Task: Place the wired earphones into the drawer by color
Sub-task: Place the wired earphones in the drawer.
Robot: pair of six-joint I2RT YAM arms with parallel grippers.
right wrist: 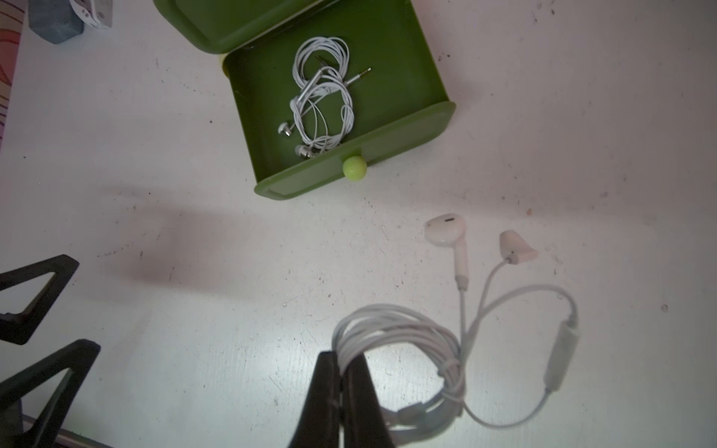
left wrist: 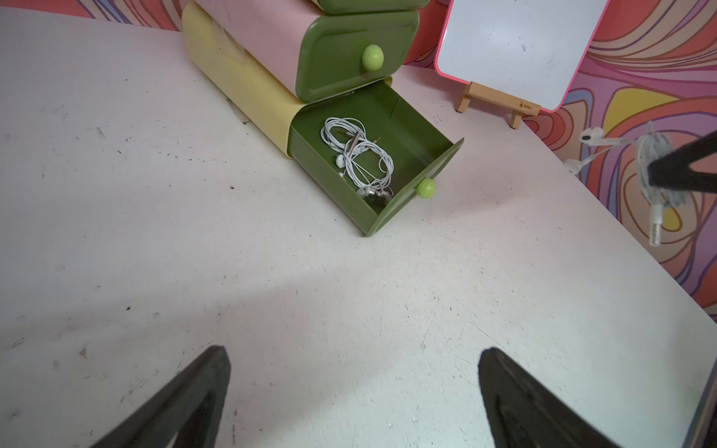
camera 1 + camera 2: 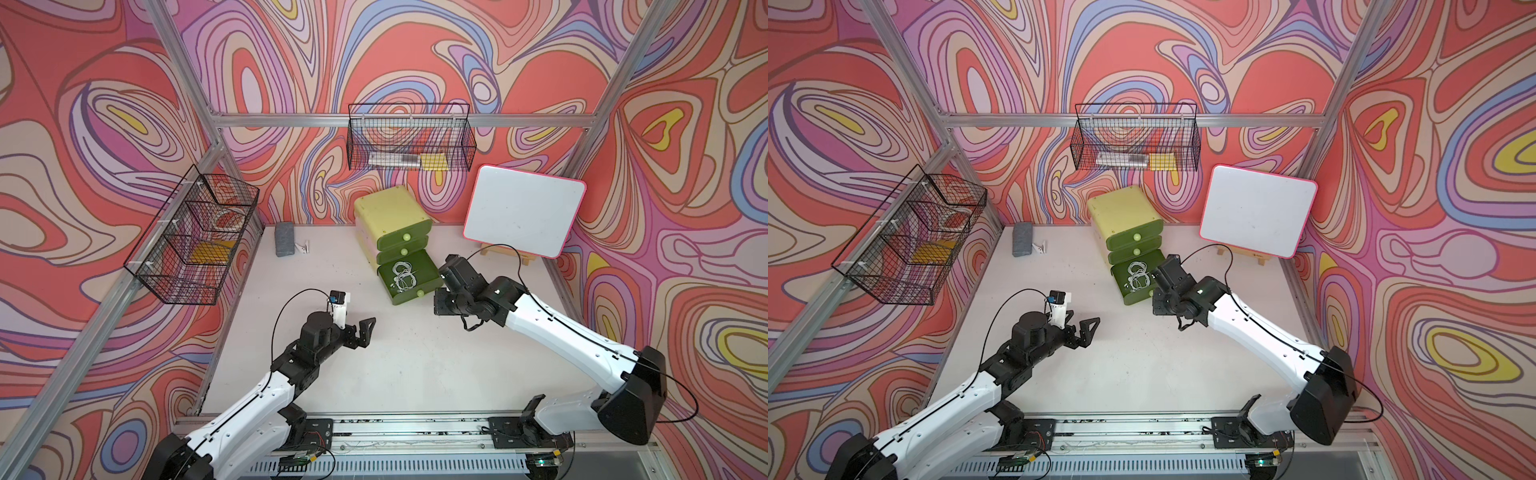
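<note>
White earphones point(image 1: 399, 333): one coiled set, clenched in the right end effector point(image 1: 341, 362) over the bench point(image 1: 194, 310), near the open bottom drawer point(image 1: 407, 126). Stowed earphones point(image 1: 322, 97): white, tangled in that drawer, count unclear. Left end effector point(image 2: 353, 349): spread, empty. Outstanding, by appearance: dropping the held set. Cabinet point(image 3: 386, 208): upper drawers shut, contents hidden.

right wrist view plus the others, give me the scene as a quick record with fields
open drawer: bottom drawer, pulled out
inside it: white earphones, coiled
right gripper: shut on second white earphone set, near the drawer front, not over it
left gripper: open, empty, over the table
top drawer: shut
middle drawer: shut
</note>
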